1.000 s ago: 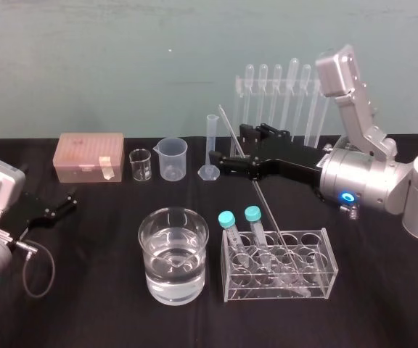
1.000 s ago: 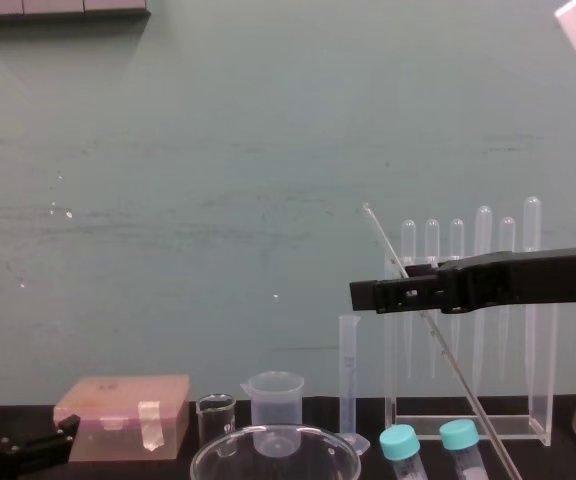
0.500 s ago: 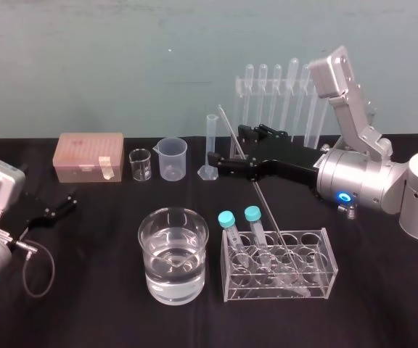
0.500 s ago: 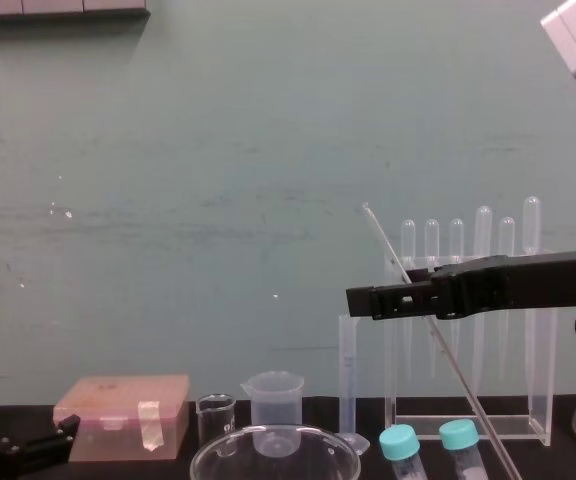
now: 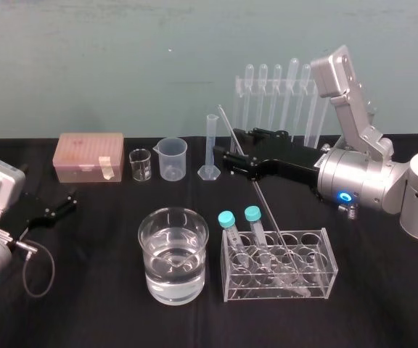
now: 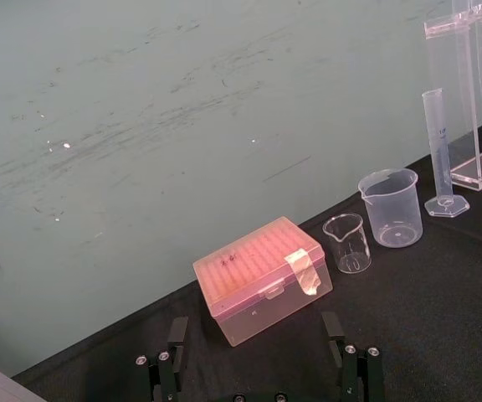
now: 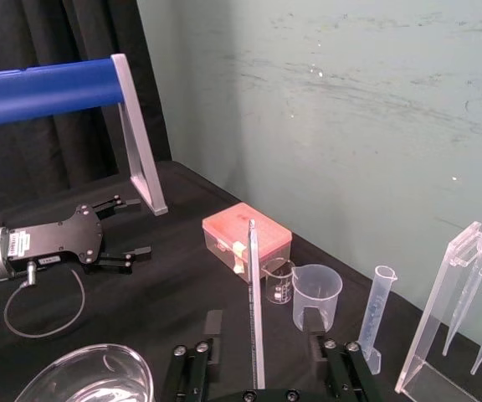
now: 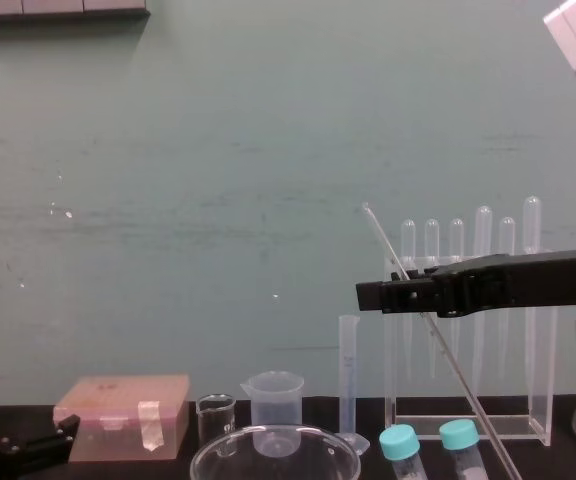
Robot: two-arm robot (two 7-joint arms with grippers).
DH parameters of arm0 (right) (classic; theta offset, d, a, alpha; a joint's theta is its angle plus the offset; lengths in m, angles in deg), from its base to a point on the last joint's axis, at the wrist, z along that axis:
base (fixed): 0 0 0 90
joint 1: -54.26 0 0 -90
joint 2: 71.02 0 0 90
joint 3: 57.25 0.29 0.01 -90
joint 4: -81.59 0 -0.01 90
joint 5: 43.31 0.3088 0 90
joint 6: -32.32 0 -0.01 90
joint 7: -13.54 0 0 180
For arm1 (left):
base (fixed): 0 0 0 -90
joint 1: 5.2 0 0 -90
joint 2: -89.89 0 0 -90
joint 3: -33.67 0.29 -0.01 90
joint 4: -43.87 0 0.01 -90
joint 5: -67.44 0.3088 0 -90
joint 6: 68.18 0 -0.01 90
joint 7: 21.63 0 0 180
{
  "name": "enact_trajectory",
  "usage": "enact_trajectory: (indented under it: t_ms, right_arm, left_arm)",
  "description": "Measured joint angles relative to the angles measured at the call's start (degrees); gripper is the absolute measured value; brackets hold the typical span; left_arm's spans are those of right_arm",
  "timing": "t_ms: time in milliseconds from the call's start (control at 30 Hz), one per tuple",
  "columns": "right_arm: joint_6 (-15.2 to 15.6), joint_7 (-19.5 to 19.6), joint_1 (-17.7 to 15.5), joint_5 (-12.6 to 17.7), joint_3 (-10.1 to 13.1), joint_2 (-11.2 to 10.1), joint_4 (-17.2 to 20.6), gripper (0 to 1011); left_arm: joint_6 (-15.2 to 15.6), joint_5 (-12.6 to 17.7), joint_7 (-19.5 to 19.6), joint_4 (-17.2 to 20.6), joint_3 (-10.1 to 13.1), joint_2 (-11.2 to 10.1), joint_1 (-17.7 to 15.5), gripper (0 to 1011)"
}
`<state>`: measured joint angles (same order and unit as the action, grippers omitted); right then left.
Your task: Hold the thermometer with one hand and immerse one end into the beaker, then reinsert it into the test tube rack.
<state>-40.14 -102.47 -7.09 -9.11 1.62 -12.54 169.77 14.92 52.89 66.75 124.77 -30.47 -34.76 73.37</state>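
- Two claws: we see the right claw (image 5: 236, 148) closing astride the thermometer (image 5: 263, 209), fingers clear of it.
- The thermometer leans in the rack (image 5: 318, 288), beside the beaker (image 5: 155, 270).
- Left claw (image 5: 55, 209) is held open above the counter (image 5: 93, 304).

**Clear glass on black, with teal, pink and blue**

The wide clear glass beaker (image 5: 173, 250) stands on a black tablecloth (image 5: 93, 312) before a scuffed pale green wall (image 5: 122, 58). Right of it, the clear acrylic test tube rack (image 5: 318, 279) holds two teal-capped tubes (image 5: 227, 219) and the colourless glass-rod thermometer (image 5: 261, 199). Behind the beaker, to its left, is a translucent pink plastic box (image 5: 91, 156). The long black right gripper (image 5: 232, 151) joins a silver cylinder (image 5: 365, 177) with a glowing blue ring (image 5: 347, 196).
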Motion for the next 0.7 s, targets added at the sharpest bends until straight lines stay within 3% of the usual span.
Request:
enact_trajectory:
  t_ms: [567,700]
  right_arm:
    - [-0.01,-0.06,-0.02,0.10,0.01,-0.04,0.03,84]
    - [-0.01,-0.07,-0.02,0.10,0.01,-0.04,0.03,56]
  left_arm:
    - [0.00,0.00,0.00,0.00,0.00,0.00,0.00,1008]
    - [0.00,0.00,0.00,0.00,0.00,0.00,0.00,1008]
